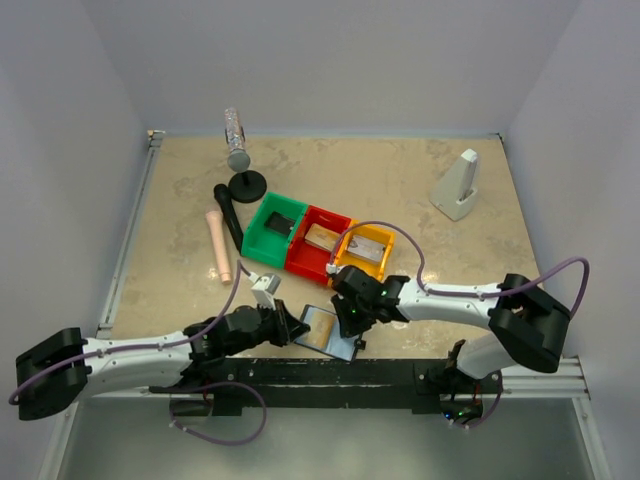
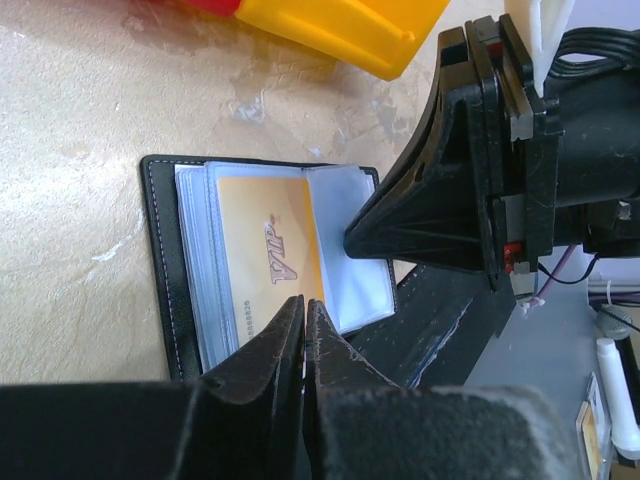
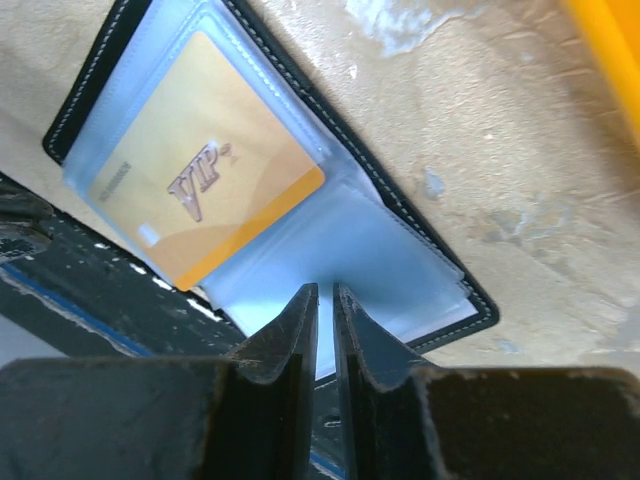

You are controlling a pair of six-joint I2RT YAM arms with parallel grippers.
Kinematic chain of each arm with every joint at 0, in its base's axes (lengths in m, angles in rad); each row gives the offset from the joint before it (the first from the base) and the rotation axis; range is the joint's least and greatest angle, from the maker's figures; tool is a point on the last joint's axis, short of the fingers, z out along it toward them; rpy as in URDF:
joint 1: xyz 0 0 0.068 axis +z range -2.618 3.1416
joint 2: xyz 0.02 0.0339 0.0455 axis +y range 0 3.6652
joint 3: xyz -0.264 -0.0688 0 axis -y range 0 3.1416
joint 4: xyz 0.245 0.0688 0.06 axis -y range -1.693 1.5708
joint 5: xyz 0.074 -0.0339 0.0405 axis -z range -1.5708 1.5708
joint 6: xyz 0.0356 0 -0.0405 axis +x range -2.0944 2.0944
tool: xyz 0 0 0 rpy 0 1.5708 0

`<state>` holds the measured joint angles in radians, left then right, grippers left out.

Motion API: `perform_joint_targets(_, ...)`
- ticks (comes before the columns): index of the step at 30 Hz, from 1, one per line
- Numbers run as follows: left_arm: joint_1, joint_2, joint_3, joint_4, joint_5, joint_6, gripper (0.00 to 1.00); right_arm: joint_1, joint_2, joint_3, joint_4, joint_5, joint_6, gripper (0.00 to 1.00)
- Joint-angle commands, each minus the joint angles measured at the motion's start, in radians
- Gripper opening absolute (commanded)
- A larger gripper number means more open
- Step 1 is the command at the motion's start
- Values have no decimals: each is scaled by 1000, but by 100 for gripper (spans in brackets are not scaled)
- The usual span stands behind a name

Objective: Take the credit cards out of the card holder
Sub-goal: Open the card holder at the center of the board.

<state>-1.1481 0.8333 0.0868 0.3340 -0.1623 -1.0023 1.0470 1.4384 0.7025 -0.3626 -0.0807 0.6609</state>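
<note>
The L arm [image 1: 150, 348] was stretched low from the near-left corner toward bench centre, and the R arm [image 1: 450, 293] was reached in from the right w/ its wrist bent down, so both tips were met over the card holder [image 1: 325, 333]. The holder was laid open at the near edge of the bench [image 1: 400, 180], partly over the black rail [image 1: 330, 372] and just in front of the yellow bin [image 1: 365, 250], w/ the red bin [image 1: 318, 243] and green bin [image 1: 275, 228] alongside it. The L jaws were seen together, only a hairline left btw. the fingertips [image 2: 290, 330], which were set at the holder's near edge by the gold card [image 2: 270, 260]. The R jaws were seen almost together w/ a slim slit, over a clear sleeve [image 3: 350, 250]; whether a sleeve was pinched by either could not be told. From the overhead cam the gold card and the clear sleeve beside it were made out. Both wrist cams showed the R fingertips [image 2: 365, 238] pointed at the empty sleeve beside the card. "VIP" could be read on the card in the R wrist view, where the white stitching on the black cover was also shown.
</note>
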Motion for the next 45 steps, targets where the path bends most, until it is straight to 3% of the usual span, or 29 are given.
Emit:
perform_joint_targets(1,-4,32,39,26,7,28,9,-5,-4,31,-102,110,-87,17)
perform_joint_targets(4,-4,88,48,60,29,37,9,-5,-41,19,-93,104,-73,21)
perform_joint_targets(9,-4,116,41,63,12,30,8,5,-229,-49,-35,96,2,50)
perform_joint_targets(15,-4,76,33,30,-13,33,8,132,-288,5,-85,160,-17,55)
perform_joint_targets(18,-4,73,37,28,-13,36,8,212,-276,40,-102,206,-30,52)
perform_joint_targets(21,-4,79,34,30,-10,31,8,242,-247,54,-84,180,-34,40)
perform_joint_targets(27,-4,72,18,34,-5,16,7,277,-135,17,-49,157,3,2)
perform_joint_targets(35,-4,64,-4,45,-6,10,4,324,-62,-17,-2,154,48,0)
perform_joint_targets(45,-4,95,-5,72,3,7,4,323,-65,-21,-98,254,132,0)
